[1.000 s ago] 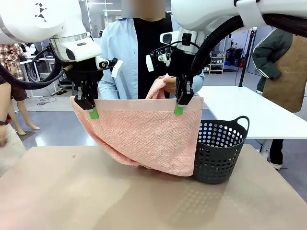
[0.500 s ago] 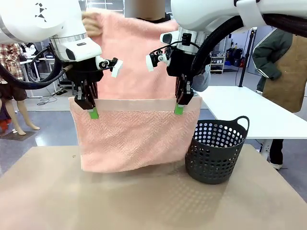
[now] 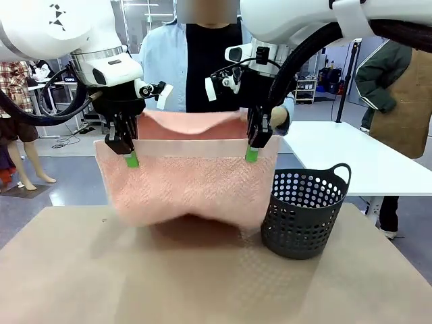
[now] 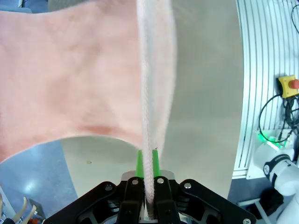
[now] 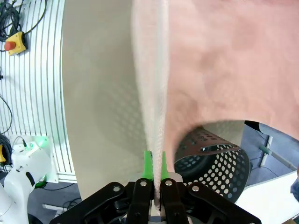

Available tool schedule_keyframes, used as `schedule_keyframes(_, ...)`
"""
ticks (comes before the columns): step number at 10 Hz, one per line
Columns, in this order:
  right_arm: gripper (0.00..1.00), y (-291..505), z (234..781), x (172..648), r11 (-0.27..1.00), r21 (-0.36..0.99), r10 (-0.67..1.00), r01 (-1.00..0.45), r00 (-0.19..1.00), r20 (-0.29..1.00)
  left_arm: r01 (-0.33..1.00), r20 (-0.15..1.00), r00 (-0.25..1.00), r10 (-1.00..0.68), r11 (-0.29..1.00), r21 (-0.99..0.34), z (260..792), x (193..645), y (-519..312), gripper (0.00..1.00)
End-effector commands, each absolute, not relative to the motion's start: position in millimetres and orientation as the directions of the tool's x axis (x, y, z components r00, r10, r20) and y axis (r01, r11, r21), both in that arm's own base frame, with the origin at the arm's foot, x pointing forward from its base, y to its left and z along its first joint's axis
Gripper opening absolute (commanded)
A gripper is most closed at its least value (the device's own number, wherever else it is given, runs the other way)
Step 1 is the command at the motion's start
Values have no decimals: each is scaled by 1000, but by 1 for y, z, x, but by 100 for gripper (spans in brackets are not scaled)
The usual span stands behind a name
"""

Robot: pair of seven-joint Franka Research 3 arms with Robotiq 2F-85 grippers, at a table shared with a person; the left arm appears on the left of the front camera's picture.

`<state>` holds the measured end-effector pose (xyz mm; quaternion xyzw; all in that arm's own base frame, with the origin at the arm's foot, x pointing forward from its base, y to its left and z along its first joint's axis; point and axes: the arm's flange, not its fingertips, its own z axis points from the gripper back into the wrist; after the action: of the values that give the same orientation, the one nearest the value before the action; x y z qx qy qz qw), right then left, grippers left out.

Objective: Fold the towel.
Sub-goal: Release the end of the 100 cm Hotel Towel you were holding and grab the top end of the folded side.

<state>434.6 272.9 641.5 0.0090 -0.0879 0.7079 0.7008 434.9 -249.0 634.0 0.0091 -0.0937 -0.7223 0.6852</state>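
Left gripper (image 3: 131,159) and right gripper (image 3: 252,154) were each clamped on the towel (image 3: 196,185) border. Risk judged: the slack below the right gripper could snag the basket (image 3: 304,216).

- We saw the towel (image 3: 196,182) as matt, nubbly terry cloth, smoother along its top edge.
- We found the basket (image 3: 304,216) was dark, matt perforated plastic.

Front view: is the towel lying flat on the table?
No, the towel hangs from the left tool and right tool, clamped on its border.
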Motion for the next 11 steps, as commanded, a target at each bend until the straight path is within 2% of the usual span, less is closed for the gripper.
schedule_keyframes(1,0,273,641,434,-2,-111,991,-994,-18,135,988,116,-60,-991,-42,150,635,435,-248,0)
schedule_keyframes(11,0,273,641,434,-2,-111,991,-994,-18,135,988,116,-60,-991,-42,150,635,435,-248,0)
